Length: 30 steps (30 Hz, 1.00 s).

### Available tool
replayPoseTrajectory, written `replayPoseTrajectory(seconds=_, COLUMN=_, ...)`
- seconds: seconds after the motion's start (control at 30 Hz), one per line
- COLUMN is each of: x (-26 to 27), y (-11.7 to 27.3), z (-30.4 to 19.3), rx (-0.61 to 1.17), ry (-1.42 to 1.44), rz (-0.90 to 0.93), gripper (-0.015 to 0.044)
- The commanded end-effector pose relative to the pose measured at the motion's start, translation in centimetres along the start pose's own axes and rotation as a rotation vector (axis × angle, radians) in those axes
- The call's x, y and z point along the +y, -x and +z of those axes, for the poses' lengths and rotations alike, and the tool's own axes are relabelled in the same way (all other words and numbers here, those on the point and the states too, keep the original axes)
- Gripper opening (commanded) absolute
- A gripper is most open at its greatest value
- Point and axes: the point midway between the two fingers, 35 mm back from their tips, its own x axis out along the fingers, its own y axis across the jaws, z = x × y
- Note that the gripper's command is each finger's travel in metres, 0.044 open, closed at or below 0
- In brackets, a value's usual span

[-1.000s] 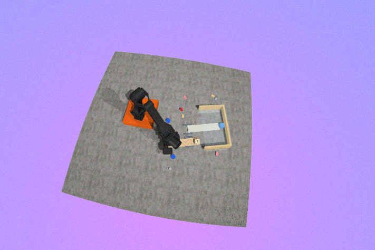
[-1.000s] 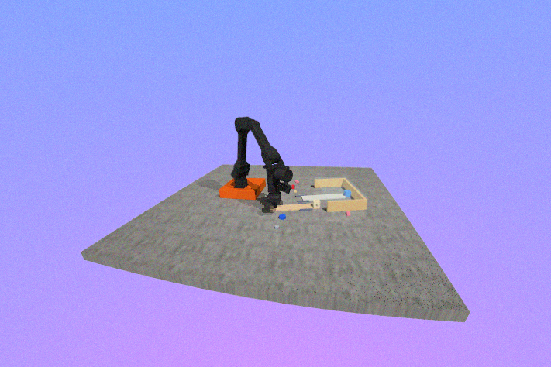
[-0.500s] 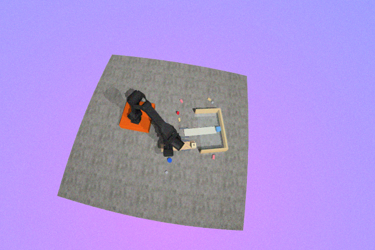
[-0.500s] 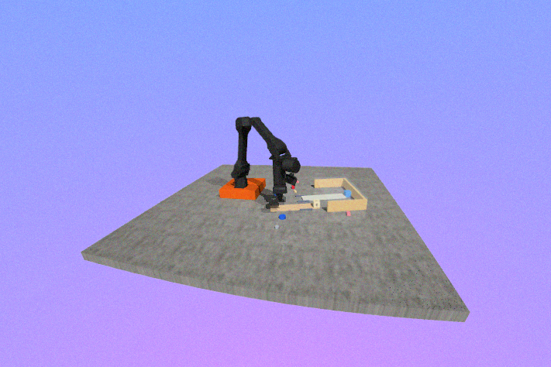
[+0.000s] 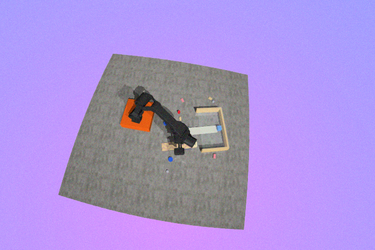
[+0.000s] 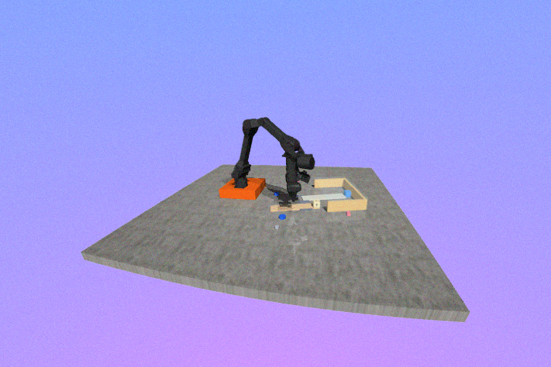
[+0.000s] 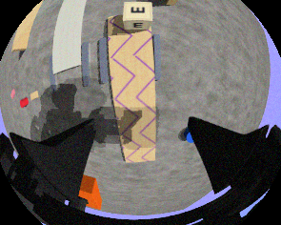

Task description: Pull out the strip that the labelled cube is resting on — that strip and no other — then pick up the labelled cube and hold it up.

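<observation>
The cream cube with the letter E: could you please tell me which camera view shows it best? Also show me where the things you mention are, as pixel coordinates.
The wrist view: the cream cube with the letter E [image 5: 195,145] [image 6: 316,204] [image 7: 137,15] appears largest there, its letter readable on two faces. The exterior view shows it small; the top view shows only part, beside the arm.

From my top view I look steeply down from high up, the whole mat [image 5: 152,182] [image 6: 249,255] [image 7: 219,81] in frame, tilted. My exterior view sits lower and well back, facing across the mat, its near edge at the bottom. My wrist view is closest, looking down past the fingers. Top and exterior share arm [image 5: 166,116] [image 6: 277,132] and frame [image 5: 225,129] [image 6: 346,204].
</observation>
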Motion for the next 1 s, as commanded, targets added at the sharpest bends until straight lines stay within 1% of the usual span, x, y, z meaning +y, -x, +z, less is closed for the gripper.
replayPoseTrajectory(seconds=0.0, x=0.0, y=0.1, z=1.5, rx=0.004, ry=-0.004, rz=0.004, gripper=0.044)
replayPoseTrajectory(seconds=0.83, x=0.4, y=1.0, z=11.6, rx=-0.003, ry=-0.004, rz=0.005, gripper=0.044)
replayPoseTrajectory(seconds=0.97, x=0.4, y=0.6, z=11.6, rx=-0.003, ry=-0.004, rz=0.005, gripper=0.0335)
